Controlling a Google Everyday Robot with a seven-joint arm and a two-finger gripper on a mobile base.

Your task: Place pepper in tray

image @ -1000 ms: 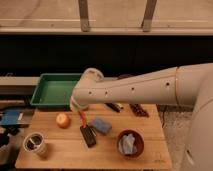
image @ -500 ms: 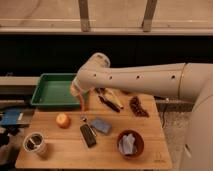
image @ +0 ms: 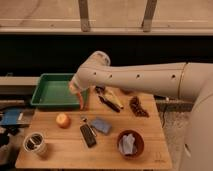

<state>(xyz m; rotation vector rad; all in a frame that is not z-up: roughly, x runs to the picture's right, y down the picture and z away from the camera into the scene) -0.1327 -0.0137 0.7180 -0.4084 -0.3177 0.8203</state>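
Observation:
The green tray (image: 50,92) sits at the table's back left. My gripper (image: 78,90) hangs at the end of the white arm, just above the tray's right rim. It is shut on the red-orange pepper (image: 80,99), which dangles point down over the rim, above the table. The gripper's fingers are mostly hidden by the wrist.
A round orange-yellow fruit (image: 63,120) lies in front of the tray. A black device (image: 88,135) and a blue packet (image: 101,125) lie mid-table. A reddish-brown bowl (image: 131,143) with a wrapper stands front right. A cup (image: 35,144) stands front left. A banana, a black-handled thing and dark grapes lie behind.
The arm has lifted the pepper a little higher and shifted it slightly, beside the tray's right rim.

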